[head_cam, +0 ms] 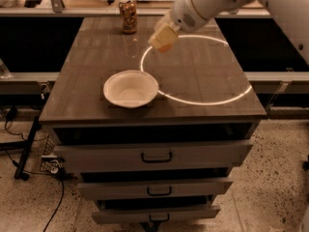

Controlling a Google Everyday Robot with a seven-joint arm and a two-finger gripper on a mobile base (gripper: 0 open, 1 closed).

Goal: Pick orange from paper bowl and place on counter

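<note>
Dark wood-grain counter (203,71) tops a drawer cabinet. Above its far middle hangs the gripper (163,37), clamped around the orange (166,47) and clear of the empty paper bowl (130,88) near the front edge. Lowering straight down inside the bright ring (203,103) looks safest. Broad bare wood lies there, well away from the drink can (128,16) and every edge. Release only on contact, since the fruit may roll.

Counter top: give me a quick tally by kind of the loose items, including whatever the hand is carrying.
Bowl: 1, empty, on the counter
Can: 1, at the back edge
Orange: 1, gripped in the hand, above the counter behind the bowl
Total: 3
</note>
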